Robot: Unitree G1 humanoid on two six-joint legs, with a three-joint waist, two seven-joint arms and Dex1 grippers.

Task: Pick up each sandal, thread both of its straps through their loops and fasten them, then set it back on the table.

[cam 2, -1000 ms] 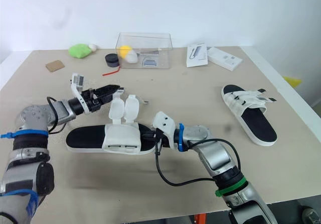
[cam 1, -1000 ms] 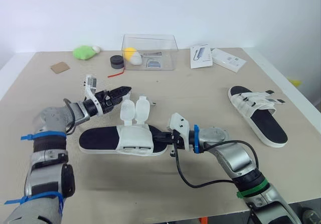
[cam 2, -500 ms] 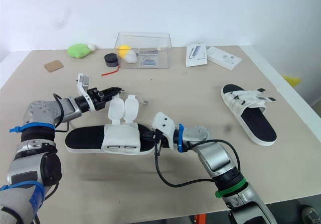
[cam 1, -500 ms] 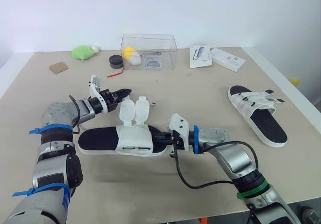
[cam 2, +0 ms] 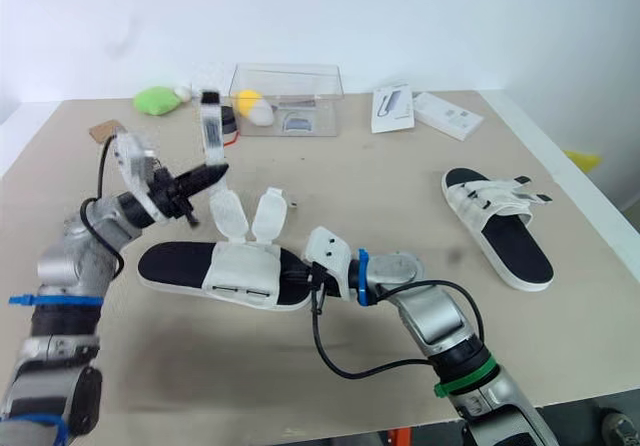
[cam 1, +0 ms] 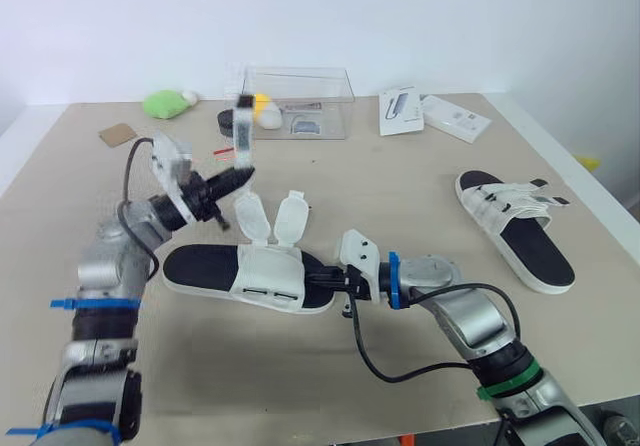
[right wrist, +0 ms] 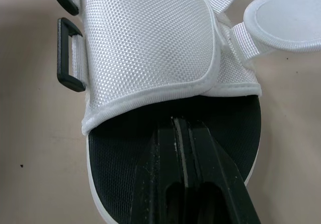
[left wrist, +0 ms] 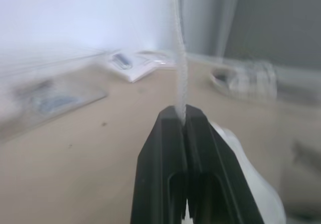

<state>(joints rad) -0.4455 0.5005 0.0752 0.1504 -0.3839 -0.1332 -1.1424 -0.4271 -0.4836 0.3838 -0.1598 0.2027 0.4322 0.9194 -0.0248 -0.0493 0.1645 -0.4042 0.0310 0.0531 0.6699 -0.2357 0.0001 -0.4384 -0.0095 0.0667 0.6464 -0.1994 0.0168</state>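
Note:
A white sandal with a black footbed (cam 1: pixel 245 276) lies in the middle of the table, two white flaps (cam 1: pixel 272 216) standing up from it. My left gripper (cam 1: pixel 238 177) is shut on a white strap (cam 1: pixel 243 126) that rises straight up from its tips; the strap (left wrist: pixel 179 58) also shows in the left wrist view. My right gripper (cam 1: pixel 325 278) is shut, its tips lying on the footbed (right wrist: pixel 125 148) just behind the upper. Two black loops (right wrist: pixel 67 76) sit on the upper's side. A second sandal (cam 1: pixel 515 228) lies at the right, straps across it.
At the back stand a clear box (cam 1: pixel 297 101), a green toy (cam 1: pixel 166 104), a black round object (cam 1: pixel 232 121), a cardboard piece (cam 1: pixel 118 134) and two white boxes (cam 1: pixel 400 111), (cam 1: pixel 455 119). The table's right edge (cam 1: pixel 590 201) runs close behind the second sandal.
My left gripper has shut on the strap and lifted it upright above the table, the arm swinging up. The near sandal has shifted slightly. The right gripper stays put.

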